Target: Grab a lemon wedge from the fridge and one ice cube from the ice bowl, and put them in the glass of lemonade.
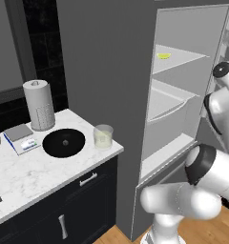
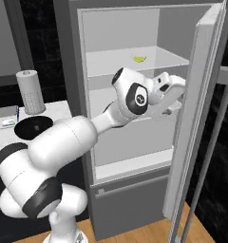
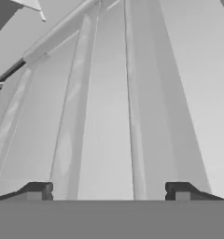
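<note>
The fridge (image 1: 102, 71) stands open, showing white inner shelves. A tiny yellow-green lemon wedge (image 1: 164, 55) (image 2: 139, 59) lies on the upper shelf. My gripper (image 2: 175, 105) (image 3: 109, 191) is in front of the fridge opening, below and right of the wedge at middle-shelf height, close to the open door. Its jaws stand open with nothing between them, and the hand view looks along pale fridge panels. On the marble counter to the left sit the black ice bowl (image 1: 64, 142) (image 2: 33, 127) and, beside it, the glass of lemonade (image 1: 103, 137). A small ice cube can be made out in the bowl.
The fridge door (image 2: 201, 95) is swung out to the right, with its long bar handle (image 2: 220, 123) beyond it. A white paper-towel roll (image 1: 39, 105) and a small scale (image 1: 19, 138) stand behind the bowl. Dark cabinets (image 1: 64, 205) sit under the counter.
</note>
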You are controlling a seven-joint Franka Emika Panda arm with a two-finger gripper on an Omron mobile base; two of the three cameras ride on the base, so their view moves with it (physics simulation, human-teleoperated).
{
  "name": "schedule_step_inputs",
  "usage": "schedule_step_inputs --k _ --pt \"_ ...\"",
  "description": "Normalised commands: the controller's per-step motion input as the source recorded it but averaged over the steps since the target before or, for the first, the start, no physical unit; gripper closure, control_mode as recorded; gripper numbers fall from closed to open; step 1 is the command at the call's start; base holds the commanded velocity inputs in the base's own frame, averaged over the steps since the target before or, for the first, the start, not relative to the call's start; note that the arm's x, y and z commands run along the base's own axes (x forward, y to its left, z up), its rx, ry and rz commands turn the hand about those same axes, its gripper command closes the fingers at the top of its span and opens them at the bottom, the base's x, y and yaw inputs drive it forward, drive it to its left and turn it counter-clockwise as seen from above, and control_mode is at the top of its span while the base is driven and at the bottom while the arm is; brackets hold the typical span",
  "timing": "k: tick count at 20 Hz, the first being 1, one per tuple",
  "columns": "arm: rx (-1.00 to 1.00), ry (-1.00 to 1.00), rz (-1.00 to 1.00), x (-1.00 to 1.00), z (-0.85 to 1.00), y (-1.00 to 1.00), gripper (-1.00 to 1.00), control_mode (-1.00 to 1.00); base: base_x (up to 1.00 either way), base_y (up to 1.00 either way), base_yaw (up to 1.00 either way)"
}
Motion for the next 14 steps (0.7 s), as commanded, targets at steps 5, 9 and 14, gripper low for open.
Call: schedule_step_inputs --k 5,9,14 --pt "0.0 0.0 -0.09 0.25 0.0 -0.99 -1.0 -1.0 0.0 0.0 0.0" --pt "0.0 0.0 -0.05 0.09 0.04 -0.87 -1.0 -1.0 0.0 0.0 0.0" --pt "0.02 -0.3 0.0 -0.81 0.19 0.18 -1.0 -1.0 0.0 0.0 0.0"
